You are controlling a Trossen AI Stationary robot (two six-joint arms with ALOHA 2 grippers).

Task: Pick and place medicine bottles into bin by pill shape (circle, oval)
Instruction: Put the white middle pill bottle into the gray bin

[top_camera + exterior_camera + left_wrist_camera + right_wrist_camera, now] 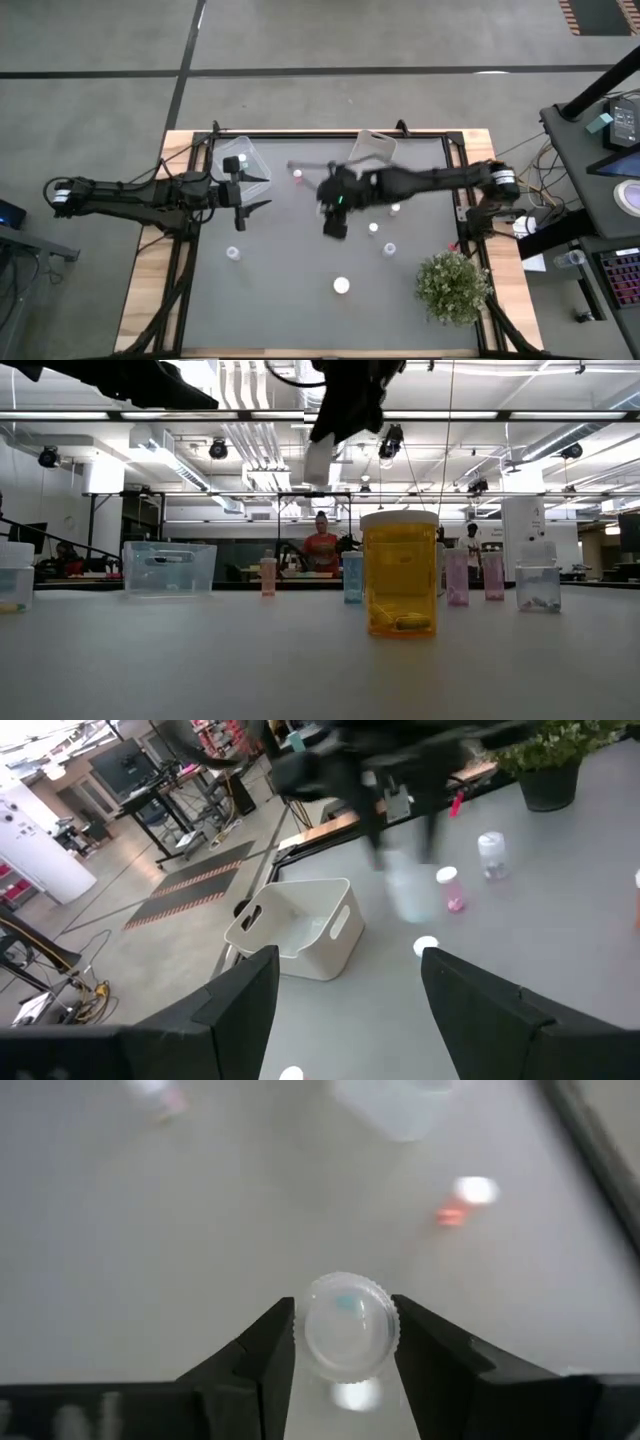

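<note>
Right gripper: the right gripper (345, 1335) hangs above the middle of the dark grey table (290, 290), its two dark fingers (262, 1350) pressed against the sides of a small clear bottle with a ribbed white cap (347, 1326); clamped on it, bottle lifted off the table in the low view (318, 460).
Left gripper: the left gripper (248, 192) waits at the table's nine o'clock side, fingers well apart, nothing between them.
Bins: a clear plastic bin (240, 160) sits near eleven o'clock, just beside the left gripper; a white plastic bin with handle slots (372, 147) stands at twelve o'clock.
Other bottles: a wider white-capped bottle (341, 286) at six o'clock; a small white-capped one (233, 253) toward eight o'clock; a white-capped pink-red one (297, 176) near the centre's eleven o'clock; three white-capped ones (389, 249) close together at about four o'clock of the held bottle.
Amber bottle: an amber-orange bottle with a white cap (399, 572) stands upright, nearest the low camera.
Plant: a bushy green plant (452, 285) at the table's five o'clock corner.
Room: a person in a red top (321, 545) stands far behind.
</note>
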